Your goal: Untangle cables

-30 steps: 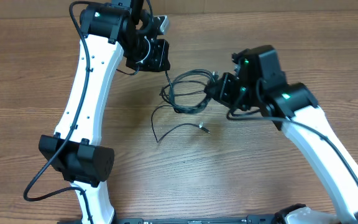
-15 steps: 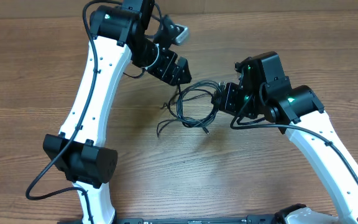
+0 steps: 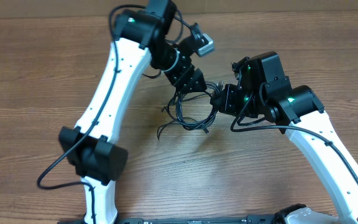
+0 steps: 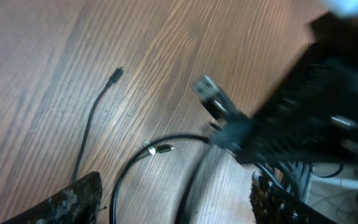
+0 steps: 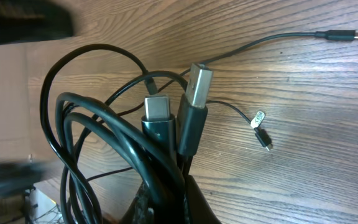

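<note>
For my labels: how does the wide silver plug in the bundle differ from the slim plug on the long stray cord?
The wide silver plug is broad and boxy; the slim plug is narrow. The wide one sticks out of the bundle; the slim one lies flat on the table, apart. Both end black cords with metal tips.

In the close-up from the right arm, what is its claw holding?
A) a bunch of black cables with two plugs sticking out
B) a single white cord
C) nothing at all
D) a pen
A: the right claw is clamped on a bundle of black cables, with two plugs poking out above it.
</note>
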